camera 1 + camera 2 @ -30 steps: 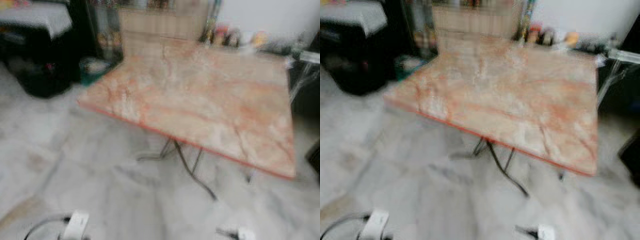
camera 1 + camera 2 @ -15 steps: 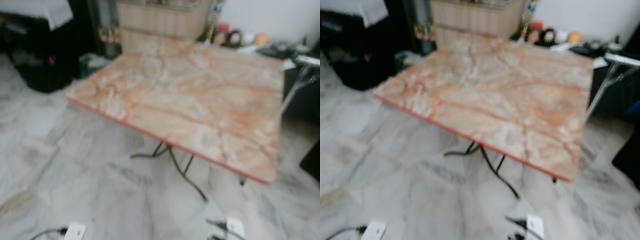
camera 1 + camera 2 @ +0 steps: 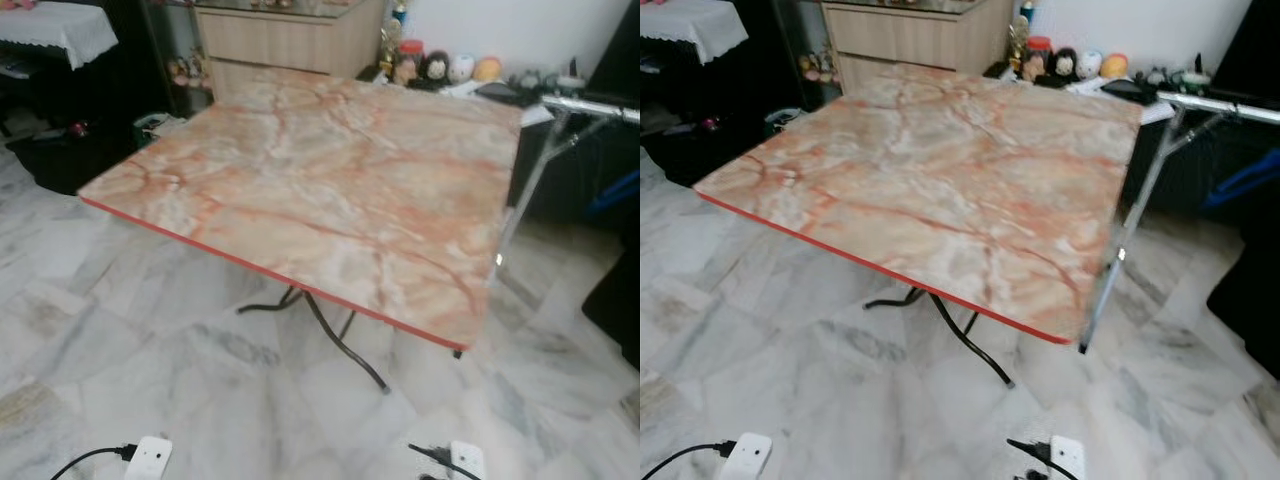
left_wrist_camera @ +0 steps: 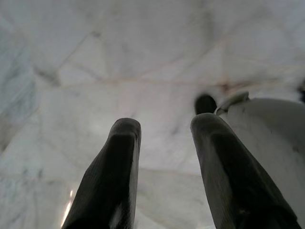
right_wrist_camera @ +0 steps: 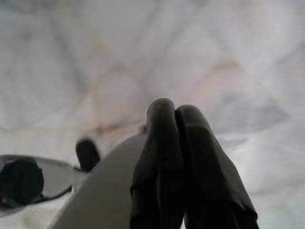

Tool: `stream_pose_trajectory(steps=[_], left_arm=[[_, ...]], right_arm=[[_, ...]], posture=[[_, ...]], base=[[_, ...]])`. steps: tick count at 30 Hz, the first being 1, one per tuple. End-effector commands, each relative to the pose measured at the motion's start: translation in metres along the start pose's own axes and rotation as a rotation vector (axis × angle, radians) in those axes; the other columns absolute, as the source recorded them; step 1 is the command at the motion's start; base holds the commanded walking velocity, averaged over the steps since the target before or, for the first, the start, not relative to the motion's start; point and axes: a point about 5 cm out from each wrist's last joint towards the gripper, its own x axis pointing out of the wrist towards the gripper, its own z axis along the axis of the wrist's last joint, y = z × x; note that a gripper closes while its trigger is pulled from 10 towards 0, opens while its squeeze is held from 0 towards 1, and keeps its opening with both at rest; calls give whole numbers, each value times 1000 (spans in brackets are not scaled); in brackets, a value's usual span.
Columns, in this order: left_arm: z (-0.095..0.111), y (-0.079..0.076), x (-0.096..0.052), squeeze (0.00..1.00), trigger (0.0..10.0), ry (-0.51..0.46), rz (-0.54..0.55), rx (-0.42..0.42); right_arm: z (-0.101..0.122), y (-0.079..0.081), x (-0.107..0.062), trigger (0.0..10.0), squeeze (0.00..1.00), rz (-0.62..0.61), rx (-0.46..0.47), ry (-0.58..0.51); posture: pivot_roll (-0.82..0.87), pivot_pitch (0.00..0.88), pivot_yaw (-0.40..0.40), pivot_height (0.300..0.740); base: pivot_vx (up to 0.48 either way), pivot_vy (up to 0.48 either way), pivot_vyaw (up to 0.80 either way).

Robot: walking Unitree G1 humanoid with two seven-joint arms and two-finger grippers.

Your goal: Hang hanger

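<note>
Left eye view looks down on a folding table [image 3: 330, 190] with a pink marbled top, its bare surface carrying no hanger, so the step in hand reads as searching or walking toward wherever the hanger is; doing it well means steering round the table's red-edged near corner. Right eye view gives the same scene, with a metal rack [image 3: 1160, 140] standing beyond the table's right side, a likely place for hanging, though its top rail runs off the right edge of the view; small figurines [image 3: 1072, 64] line the far wall beside a wooden cabinet [image 3: 910, 35], too small to identify. Left wrist view shows the left gripper [image 4: 164, 143] over the floor, its two black fingers parted with nothing between them. Right wrist view shows the right gripper [image 5: 177, 143] with fingers pressed together, holding nothing visible; a dark blurred shape near the white body beside it cannot be made out
</note>
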Motion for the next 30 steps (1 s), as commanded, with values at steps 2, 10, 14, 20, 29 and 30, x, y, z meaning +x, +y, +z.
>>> stream_pose_trajectory(steps=[2,10,14,20,29,30], left_arm=[[-2,6,-1,0,10000,10,14,17],[-10,1,-2,0,10000,20,4,16],[-13,0,-2,0,10000,23,3,14],[-28,-19,-3,0,10000,35,-22,13],[-26,-21,-2,0,10000,29,-25,13],[-25,-20,-2,0,10000,29,-24,12]], right_arm=[[-3,-5,-2,10000,0,6,9,13],[0,-30,-8,10000,0,-16,7,9],[3,-32,-8,10000,0,-18,12,-4],[7,-29,-7,10000,0,-8,19,-27],[3,-13,-3,10000,0,5,11,-17],[3,-12,-3,10000,0,7,13,-16]], posture=[[-50,0,10,740],[-50,0,5,740],[-49,0,3,740],[-53,0,2,740],[-51,0,1,740],[-51,0,1,740]], base=[[0,-268,-694],[0,-272,-690],[0,-270,-334],[0,-272,0],[0,-273,0],[0,-270,0]])
